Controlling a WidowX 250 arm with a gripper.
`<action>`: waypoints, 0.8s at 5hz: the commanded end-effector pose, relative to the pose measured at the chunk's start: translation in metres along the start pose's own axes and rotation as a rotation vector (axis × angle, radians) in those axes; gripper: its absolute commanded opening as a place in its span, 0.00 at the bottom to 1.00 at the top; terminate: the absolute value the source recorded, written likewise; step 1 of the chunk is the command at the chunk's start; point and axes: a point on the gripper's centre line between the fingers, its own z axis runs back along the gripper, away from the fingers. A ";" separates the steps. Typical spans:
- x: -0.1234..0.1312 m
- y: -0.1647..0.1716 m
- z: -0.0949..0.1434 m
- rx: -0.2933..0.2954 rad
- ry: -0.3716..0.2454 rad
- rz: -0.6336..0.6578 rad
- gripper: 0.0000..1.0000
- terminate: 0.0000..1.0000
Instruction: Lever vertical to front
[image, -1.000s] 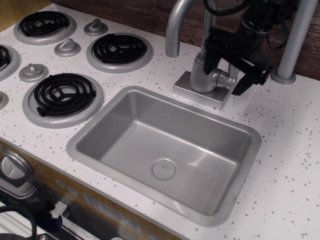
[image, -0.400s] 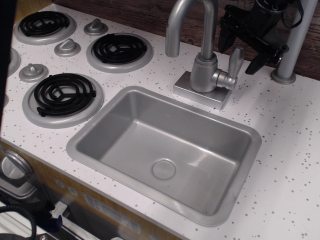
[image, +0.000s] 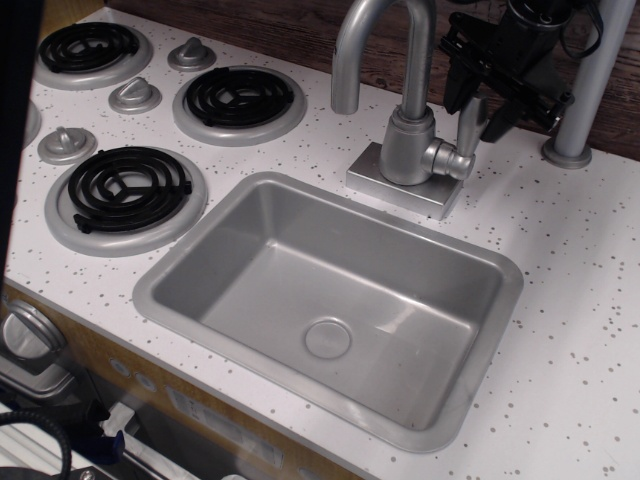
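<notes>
Matte-silver metal describes the short slim lever rod (image: 470, 122), which stands upright on a small round pivot knob (image: 457, 160) at the right side of the faucet's cylindrical silver body (image: 408, 148), near the far edge of the white speckled bench (image: 570, 290), behind the grey rectangular sink basin (image: 330, 300). The black robot claw (image: 480, 100) hangs over the lever's upper end with its jaws spread, one finger on each side of the rod; contact cannot be confirmed. The claw is judged released, gripping nothing. The lever appears rigid and light, probably smooth and somewhat slippery, turning only about its pivot. The best hold is judged to be high on the rod, away from the knob, for greatest leverage towards the front edge. Risk: fingers sliding off the tip. The tall curved silver spout (image: 375, 40) and thick grey pole (image: 590, 80) stand close either side.
</notes>
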 end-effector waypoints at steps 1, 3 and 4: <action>0.000 0.006 0.014 -0.005 -0.025 0.044 0.00 0.00; -0.028 -0.003 0.012 -0.043 0.044 0.139 0.00 0.00; -0.037 -0.005 0.001 -0.085 0.042 0.172 0.00 0.00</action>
